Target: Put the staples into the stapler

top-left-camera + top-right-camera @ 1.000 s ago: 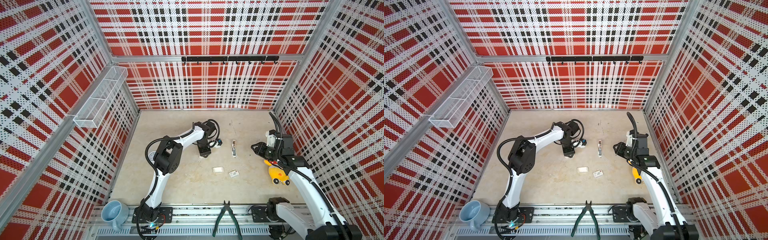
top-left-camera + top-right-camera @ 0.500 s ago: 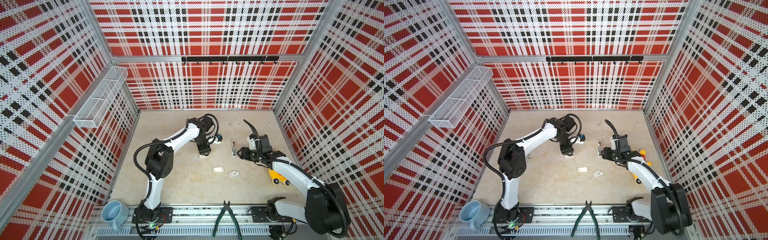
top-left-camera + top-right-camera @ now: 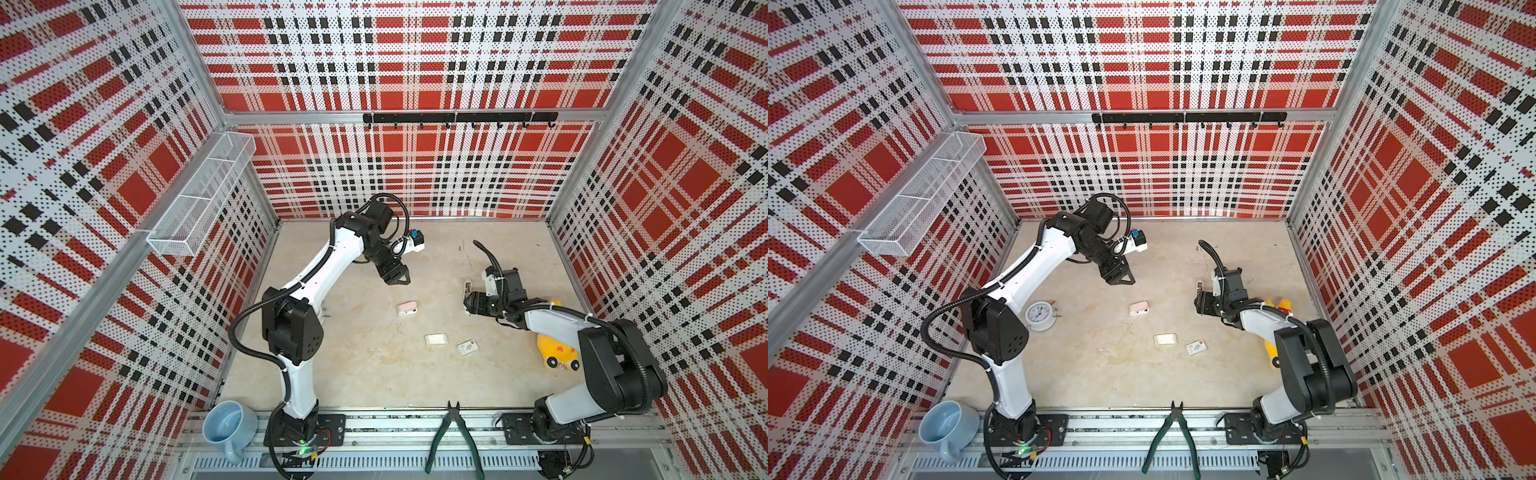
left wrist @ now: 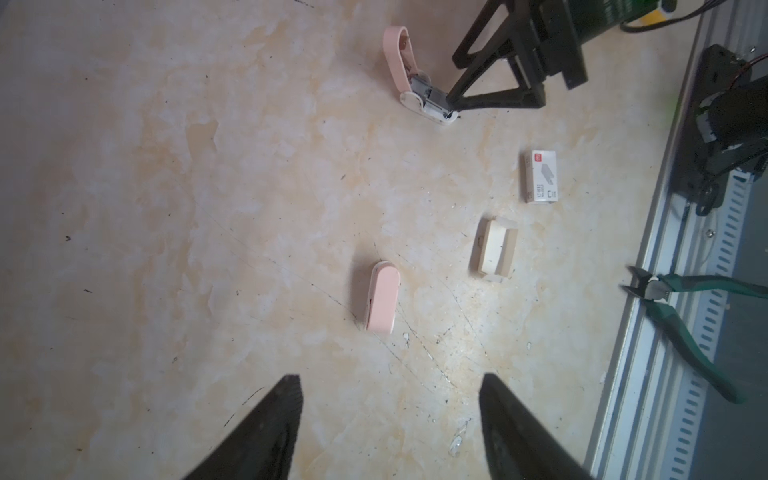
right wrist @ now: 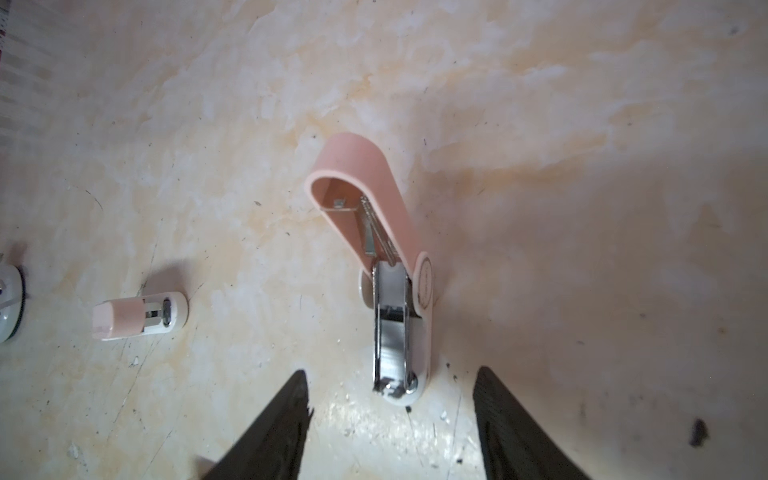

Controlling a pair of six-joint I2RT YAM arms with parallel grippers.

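An open pale cardboard tray lies mid-worktop (image 3: 365,374), towards the near edge, with bare surface all round. Its white cardboard sleeve (image 3: 467,347) sits just to the right, not touching. Farther in lies a shut pink stapler (image 3: 406,308).

To the right, the open stapler (image 5: 395,332) has its pink lid raised and its metal magazine exposed. The right gripper (image 3: 468,302) has its fingers (image 5: 286,419) spread wide either side of the stapler's front end, gripping nothing. The left gripper (image 3: 397,280) hangs over the far middle, fingers (image 4: 270,419) wide apart around nothing.

A yellow wheeled toy (image 3: 557,353) sits at the right edge, partly under the right arm, and a clock (image 3: 1039,316) lies at the left. A blue mug (image 3: 228,424) and green-handled pliers (image 3: 453,440) rest on the near rail. A three-compartment wire basket (image 3: 203,195) hangs on the left wall. Red plaid perforated walls close three sides.
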